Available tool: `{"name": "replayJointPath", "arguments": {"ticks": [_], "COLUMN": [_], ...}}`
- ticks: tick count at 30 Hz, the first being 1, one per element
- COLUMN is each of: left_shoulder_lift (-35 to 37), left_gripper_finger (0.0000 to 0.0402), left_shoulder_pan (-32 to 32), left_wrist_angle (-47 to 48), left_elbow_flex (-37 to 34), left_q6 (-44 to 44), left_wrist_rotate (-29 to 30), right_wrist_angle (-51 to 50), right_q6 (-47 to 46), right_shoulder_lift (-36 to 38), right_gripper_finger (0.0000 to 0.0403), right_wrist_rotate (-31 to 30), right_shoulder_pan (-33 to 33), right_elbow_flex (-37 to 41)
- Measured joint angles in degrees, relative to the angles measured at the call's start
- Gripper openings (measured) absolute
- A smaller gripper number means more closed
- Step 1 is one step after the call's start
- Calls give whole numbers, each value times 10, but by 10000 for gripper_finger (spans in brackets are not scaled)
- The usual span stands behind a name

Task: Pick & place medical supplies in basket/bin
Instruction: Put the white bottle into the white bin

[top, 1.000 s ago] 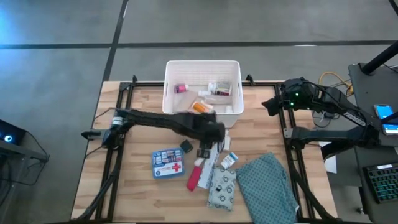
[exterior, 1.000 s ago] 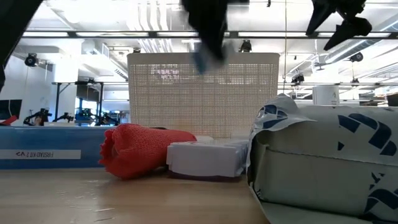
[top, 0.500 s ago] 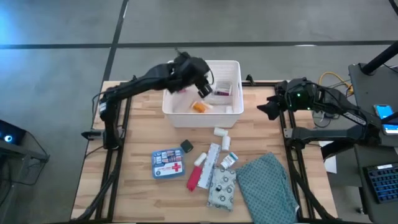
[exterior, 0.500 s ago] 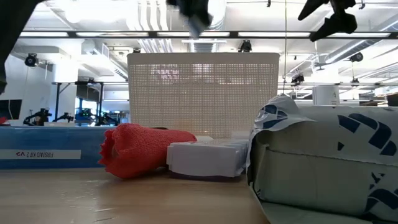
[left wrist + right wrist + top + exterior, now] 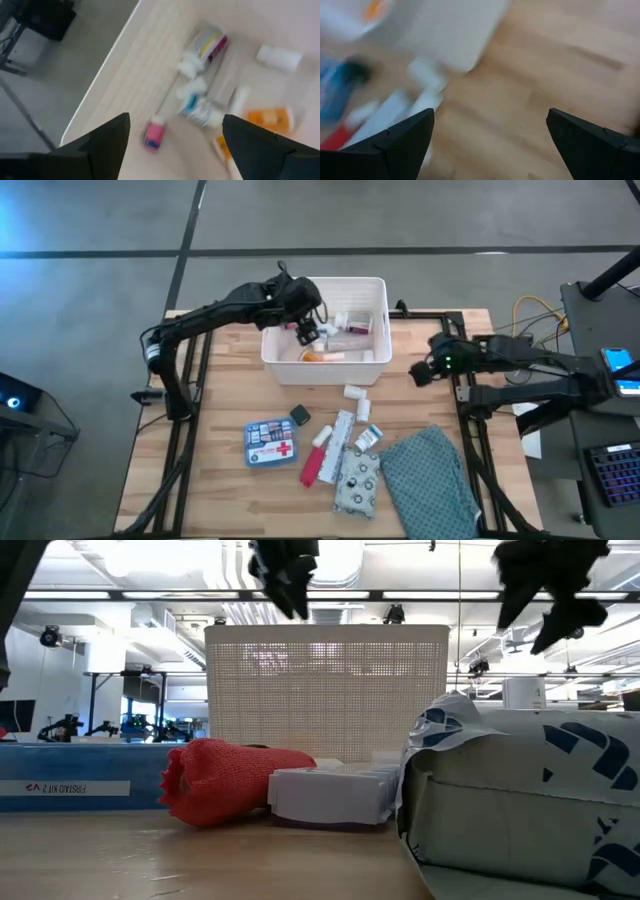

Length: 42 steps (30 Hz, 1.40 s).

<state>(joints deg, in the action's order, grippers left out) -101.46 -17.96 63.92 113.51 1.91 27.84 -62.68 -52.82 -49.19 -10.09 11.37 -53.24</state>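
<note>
The white lattice basket (image 5: 322, 367) stands at the table's far middle. It holds an orange vial (image 5: 316, 356), a pink-capped item (image 5: 153, 135), white bottles and a small blue and white tube (image 5: 200, 108). My left gripper (image 5: 306, 330) hangs open above the basket's left half (image 5: 175, 125), holding nothing. On the wood nearer the front lie a blue first-aid box (image 5: 270, 443), a small black item (image 5: 300, 415), white bottles (image 5: 356, 393), a red packet (image 5: 314, 462) and a patterned pouch (image 5: 358, 480). My right gripper (image 5: 420, 370) hovers open at the table's right (image 5: 490, 117).
A large teal patterned cloth (image 5: 428, 480) lies at the near right corner. Black frame rails (image 5: 185, 410) run along both table sides. Bare wood lies left of the first-aid box and between the basket and my right gripper.
My left gripper has risen from the table's middle and swung toward the far edge with a small light item, to above the basket, turning as it went. It has opened there. My right gripper has sunk and moved a little toward the table's middle.
</note>
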Motion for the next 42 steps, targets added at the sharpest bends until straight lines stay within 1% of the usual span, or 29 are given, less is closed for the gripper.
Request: {"name": "replayJointPath", "arguments": {"ticks": [2,4,7,9,10,12,14,16,18,21,25,28,29,31,32,34,36,39,42], "left_shoulder_lift": [16,40,98,141,162,203,250,299,343,398,466,500,509,526,535,548,558,559,561], "left_gripper_finger": [296,296,296,296,296,296,296,296,296,296,296,297,297,297,297,297,297,297,297], "left_shoulder_pan": [-1,-1,10,14,15,16,15,16,16,20,29,34,35,35,35,35,35,35,35], "left_wrist_angle": [14,18,14,11,8,-6,-26,-51,-69,-99,-141,-156,-159,-159,-159,-158,-158,-158,-157], "left_elbow_flex": [-17,-45,-96,-139,-163,-216,-267,-311,-347,-384,-401,-397,-394,-393,-393,-394,-394,-394,-394], "left_q6": [-4,-13,-46,-71,-87,-122,-157,-186,-210,-230,-218,-206,-206,-205,-205,-205,-205,-204,-185], "left_wrist_rotate": [5,12,13,16,21,35,43,43,43,42,42,38,38,27,18,1,-8,-10,-12], "right_wrist_angle": [32,107,241,311,327,326,297,251,208,166,154,163,166,179,186,214,253,314,335], "right_q6": [-46,-56,-53,-39,-27,3,30,47,69,123,248,358,380,391,382,341,321,327,336], "right_shoulder_lift": [-16,-36,-75,-113,-136,-187,-221,-243,-256,-252,-240,-250,-257,-280,-293,-321,-355,-401,-440], "right_gripper_finger": [373,373,373,373,373,373,373,373,373,373,373,373,373,373,373,373,373,373,372], "right_wrist_rotate": [-60,-95,-96,-72,-54,-8,12,10,-4,-28,-31,-31,-29,-28,-24,4,28,28,18], "right_shoulder_pan": [4,13,33,48,54,60,58,49,33,2,-48,-79,-86,-95,-98,-100,-100,-100,-96], "right_elbow_flex": [20,36,47,46,41,22,-4,-33,-56,-88,-107,-87,-77,-57,-48,-36,-29,-27,-34]}}
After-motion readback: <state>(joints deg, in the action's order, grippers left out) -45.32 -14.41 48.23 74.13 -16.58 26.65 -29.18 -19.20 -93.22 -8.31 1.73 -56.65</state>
